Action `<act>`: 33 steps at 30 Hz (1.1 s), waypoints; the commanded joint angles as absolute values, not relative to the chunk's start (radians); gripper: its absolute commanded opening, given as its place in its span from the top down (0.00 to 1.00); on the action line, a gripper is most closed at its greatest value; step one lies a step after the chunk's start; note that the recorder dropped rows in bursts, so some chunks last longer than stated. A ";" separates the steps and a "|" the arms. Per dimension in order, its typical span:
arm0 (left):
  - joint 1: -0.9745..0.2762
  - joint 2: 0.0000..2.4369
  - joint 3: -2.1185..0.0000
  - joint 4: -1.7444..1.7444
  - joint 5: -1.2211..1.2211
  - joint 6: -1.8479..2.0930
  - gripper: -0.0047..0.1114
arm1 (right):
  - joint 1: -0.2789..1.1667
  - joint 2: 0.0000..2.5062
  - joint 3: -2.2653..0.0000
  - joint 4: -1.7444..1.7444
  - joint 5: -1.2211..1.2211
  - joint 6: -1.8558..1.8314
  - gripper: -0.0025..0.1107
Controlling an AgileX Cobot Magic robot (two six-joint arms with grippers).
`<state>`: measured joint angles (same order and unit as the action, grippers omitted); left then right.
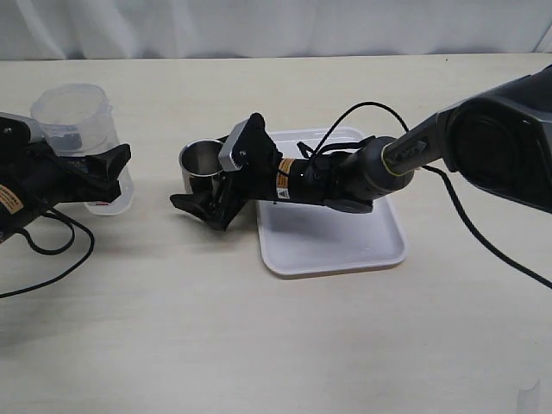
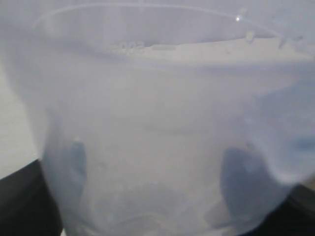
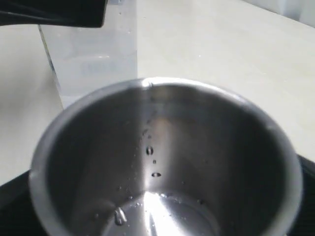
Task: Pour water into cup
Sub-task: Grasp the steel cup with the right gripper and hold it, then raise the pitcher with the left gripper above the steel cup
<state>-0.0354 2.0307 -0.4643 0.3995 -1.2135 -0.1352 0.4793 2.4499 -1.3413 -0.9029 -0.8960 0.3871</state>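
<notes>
The steel cup (image 1: pixel 200 162) stands upright on the table just left of the white tray. It fills the right wrist view (image 3: pixel 162 147), with droplets on its inner wall and a little water at the bottom. My right gripper (image 1: pixel 191 185) lies low and open, its jaws either side of the cup. At the far left my left gripper (image 1: pixel 103 168) is shut on a clear plastic container (image 1: pixel 79 125) that stands upright. That container fills the left wrist view (image 2: pixel 157 108), and dark fingers (image 2: pixel 236 177) show through its wall. It also shows beyond the cup (image 3: pixel 93 54).
A white tray (image 1: pixel 345 250) lies right of the cup, under my right arm. Black cables run over the tray and loop on the table at the left (image 1: pixel 52 250). A pale curtain backs the table's far edge.
</notes>
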 commanded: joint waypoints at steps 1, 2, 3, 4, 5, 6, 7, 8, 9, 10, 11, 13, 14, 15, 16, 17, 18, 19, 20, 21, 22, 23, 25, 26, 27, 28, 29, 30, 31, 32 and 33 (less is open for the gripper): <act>-0.036 2.032 -0.466 0.411 -1.221 -0.148 0.96 | 0.479 2.451 -1.349 -0.897 -0.911 0.389 0.13; -0.036 2.032 -0.466 0.411 -1.221 -0.148 0.96 | 0.479 2.451 -1.349 -0.897 -0.911 0.389 0.13; -0.036 2.032 -0.466 0.411 -1.221 -0.148 0.96 | 0.479 2.451 -1.349 -0.897 -0.911 0.389 0.13; -0.036 2.032 -0.466 0.411 -1.221 -0.148 0.96 | 0.479 2.451 -1.349 -0.897 -0.911 0.389 0.13; -0.036 2.032 -0.466 0.411 -1.221 -0.148 0.96 | 0.479 2.451 -1.349 -0.897 -0.911 0.389 0.13; -0.036 2.032 -0.466 0.411 -1.221 -0.148 0.96 | 0.479 2.451 -1.349 -0.897 -0.911 0.389 0.14; -0.036 2.032 -0.466 0.411 -1.221 -0.148 0.96 | 0.479 2.451 -1.349 -0.897 -0.911 0.389 0.15; -0.036 2.032 -0.466 0.411 -1.221 -0.148 0.96 | 0.479 2.451 -1.349 -0.897 -0.911 0.389 0.17; -0.036 2.032 -0.466 0.411 -1.221 -0.148 0.96 | 0.479 2.451 -1.349 -0.897 -0.911 0.389 0.21; -0.036 2.032 -0.466 0.411 -1.221 -0.148 0.96 | 0.479 2.451 -1.349 -0.897 -0.911 0.389 0.26; -0.036 2.032 -0.466 0.411 -1.221 -0.148 0.96 | 0.479 2.451 -1.349 -0.897 -0.911 0.389 0.37; -0.036 2.032 -0.466 0.411 -1.221 -0.148 0.96 | 0.479 2.451 -1.349 -0.897 -0.911 0.389 0.51; -0.036 2.032 -0.466 0.411 -1.221 -0.148 0.96 | 0.479 2.451 -1.349 -0.897 -0.911 0.389 0.55; -0.036 2.032 -0.466 0.411 -1.221 -0.148 0.96 | 0.479 2.451 -1.349 -0.902 -0.911 0.389 0.67; -0.036 2.032 -0.466 0.411 -1.221 -0.148 0.96 | 0.479 2.451 -1.349 -0.910 -0.911 0.389 0.73; -0.036 2.032 -0.466 0.411 -1.221 -0.148 0.96 | 0.479 2.451 -1.349 -0.925 -0.911 0.389 0.86; -0.036 2.032 -0.466 0.411 -1.221 -0.148 0.96 | 0.479 2.451 -1.349 -0.939 -0.911 0.389 0.89; -0.036 2.032 -0.466 0.411 -1.221 -0.148 0.96 | 0.479 2.451 -1.349 -0.962 -0.911 0.406 0.94; -0.036 2.032 -0.466 0.411 -1.221 -0.148 0.96 | 0.479 2.451 -1.349 -0.973 -0.911 0.423 0.94; -0.036 2.032 -0.466 0.411 -1.221 -0.148 0.96 | 0.479 2.451 -1.349 -0.992 -0.911 0.451 0.94; -0.036 2.032 -0.466 0.411 -1.221 -0.148 0.96 | 0.479 2.451 -1.349 -0.999 -0.913 0.467 0.94; -0.036 2.032 -0.466 0.411 -1.221 -0.148 0.96 | 0.479 2.451 -1.349 -1.012 -0.913 0.473 0.94; -0.036 2.032 -0.466 0.411 -1.221 -0.148 0.96 | 0.479 2.451 -1.349 -1.016 -0.915 0.490 0.94; -0.036 2.032 -0.471 0.414 -1.221 -0.148 0.96 | 0.479 2.451 -1.349 -1.016 -0.915 0.490 0.94; -0.036 2.032 -0.473 0.422 -1.221 -0.148 0.96 | 0.479 2.451 -1.349 -1.016 -0.915 0.490 0.94; -0.036 2.032 -0.479 0.434 -1.221 -0.148 0.96 | 0.479 2.451 -1.349 -1.016 -0.915 0.490 0.94; -0.036 2.032 -0.488 0.450 -1.221 -0.148 0.96 | 0.479 2.451 -1.349 -1.016 -0.915 0.490 0.94; -0.036 2.032 -0.503 0.460 -1.221 -0.148 0.96 | 0.479 2.451 -1.349 -1.016 -0.915 0.490 0.94; -0.036 2.032 -0.512 0.460 -1.221 -0.148 0.96 | 0.479 2.451 -1.349 -1.014 -0.915 0.490 0.94; -0.036 2.032 -0.528 0.460 -1.200 -0.148 0.96 | 0.479 2.451 -1.349 -1.014 -0.915 0.490 0.94; -0.036 2.032 -0.538 0.464 -1.194 -0.148 0.96 | 0.479 2.451 -1.349 -1.014 -0.915 0.490 0.94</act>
<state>-0.0354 2.0357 -0.5130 0.4585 -1.1763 -0.1371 0.4793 2.4499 -1.3470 -1.0006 -0.9250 0.4788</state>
